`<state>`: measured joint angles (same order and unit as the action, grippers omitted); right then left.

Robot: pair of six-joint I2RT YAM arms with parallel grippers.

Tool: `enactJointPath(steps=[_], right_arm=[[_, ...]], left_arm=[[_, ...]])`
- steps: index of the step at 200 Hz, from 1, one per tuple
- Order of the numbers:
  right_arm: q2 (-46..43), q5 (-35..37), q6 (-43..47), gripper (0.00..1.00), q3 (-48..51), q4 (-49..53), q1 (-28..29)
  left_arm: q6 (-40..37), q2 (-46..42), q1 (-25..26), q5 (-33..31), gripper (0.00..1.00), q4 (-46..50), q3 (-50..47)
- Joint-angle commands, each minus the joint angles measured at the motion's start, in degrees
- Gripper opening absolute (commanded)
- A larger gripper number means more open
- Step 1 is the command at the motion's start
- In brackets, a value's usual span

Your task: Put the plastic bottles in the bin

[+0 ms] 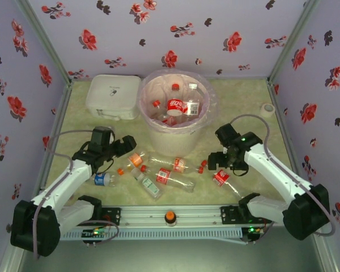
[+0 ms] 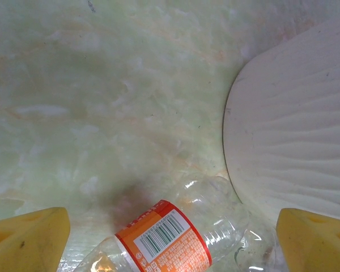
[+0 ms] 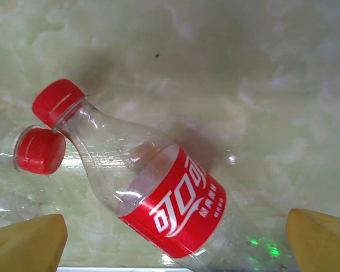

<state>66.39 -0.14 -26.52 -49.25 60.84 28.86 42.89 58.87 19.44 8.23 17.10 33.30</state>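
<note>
Several plastic bottles (image 1: pixel 163 177) lie loose on the table (image 1: pixel 243 102) between the two arms. Others sit inside the bin (image 1: pixel 175 141), at back centre beside a white lidded box (image 1: pixel 112 96).

Left gripper (image 2: pixel 175 229): yellow fingers (image 2: pixel 34 235) spread wide, nothing gripped, low over an orange-labelled bottle (image 2: pixel 170 241) lying near the bin's wall.

Right gripper (image 3: pixel 175 238): fingers (image 3: pixel 320 238) likewise apart, either side of a red-labelled bottle (image 3: pixel 175 207) lying on its side; no contact visible. Second red cap (image 3: pixel 41 150) lies just beside its neck.

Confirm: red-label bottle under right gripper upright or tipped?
Tipped: the bottle lies on its side on the table, red cap on.
</note>
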Motion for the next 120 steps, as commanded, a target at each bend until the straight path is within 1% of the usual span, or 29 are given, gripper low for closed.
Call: enactJointPath(steps=[1, 47, 99, 120], right_arm=[[2.1, -1.9, -2.5, 1.00, 2.3, -2.9, 1.0], [5.4, -5.7, -3.9, 1.00, 6.0, -8.0, 1.5], [11.6, 0.3, -5.2, 0.99, 3.8, -9.8, 0.5], [13.1, 1.9, -5.3, 0.92, 2.9, -10.7, -1.6]], left_arm=[[-1.0, 0.7, -0.6, 0.9, 0.95, -1.4, 1.5], [-1.2, 0.9, -0.8, 0.9, 0.95, -1.3, 1.4], [-1.3, 0.8, -0.9, 1.1, 0.95, -1.1, 1.6], [-1.5, 0.4, -0.9, 1.1, 0.95, -0.7, 1.6]])
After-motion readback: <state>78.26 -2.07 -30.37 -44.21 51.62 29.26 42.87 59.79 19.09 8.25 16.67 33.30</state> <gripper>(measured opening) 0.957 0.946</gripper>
